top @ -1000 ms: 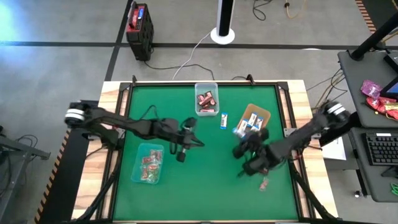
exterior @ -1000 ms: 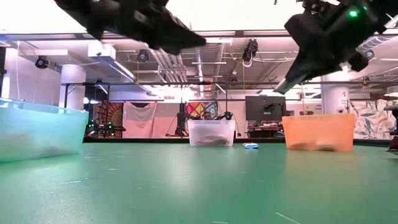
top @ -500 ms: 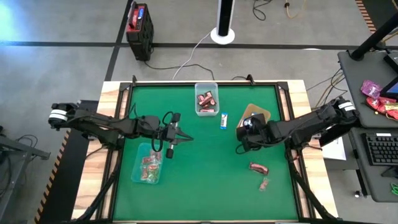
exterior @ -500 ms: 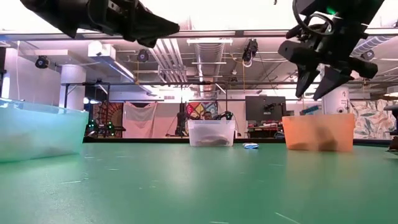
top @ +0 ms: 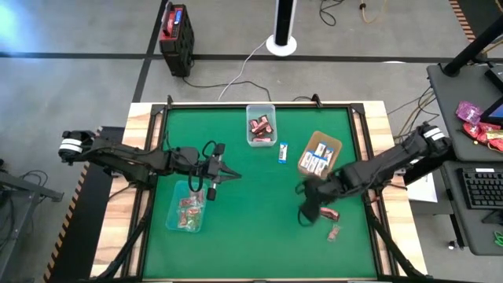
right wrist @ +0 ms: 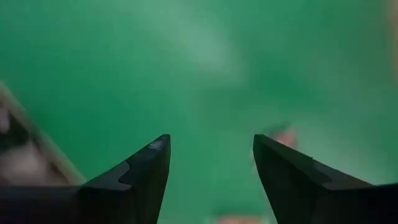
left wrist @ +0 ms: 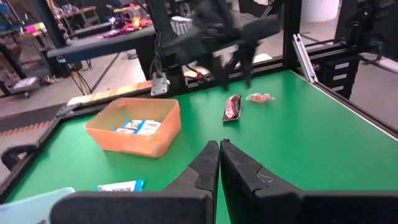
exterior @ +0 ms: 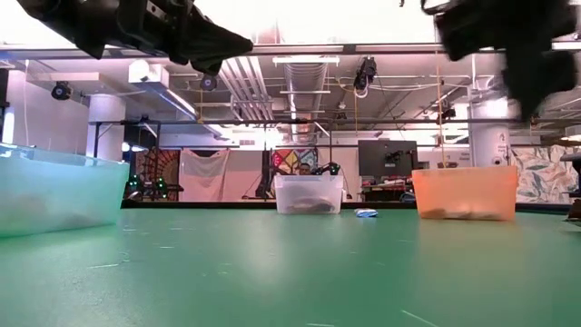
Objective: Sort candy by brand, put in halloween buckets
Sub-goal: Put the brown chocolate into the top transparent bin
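Dark red candy fills the clear tub (top: pixel 261 124) at the far middle. Blue-and-white pieces lie in the brown tray (top: pixel 321 153), and pinkish pieces in the teal tub (top: pixel 187 207). Loose on the mat are a blue piece (top: pixel 284 152), a dark red piece (top: pixel 328 214) and a pinkish piece (top: pixel 334 233). My right gripper (top: pixel 306 211) hangs open above the mat, just left of the dark red piece, with nothing between its fingers (right wrist: pixel 149 163). My left gripper (left wrist: pixel 219 149) is shut and empty, held level above the mat beside the teal tub.
The mat's middle and near left are bare green. A black-and-red box (top: pixel 176 31) stands on the floor beyond the table. In the low view the clear tub and the brown tray line the far side, both arms high above the mat.
My right gripper swung over the brown tray and opened. It then came back toward the near edge and tipped downward beside the dark red piece. My left gripper drew back toward the table's left edge and levelled out, staying shut.
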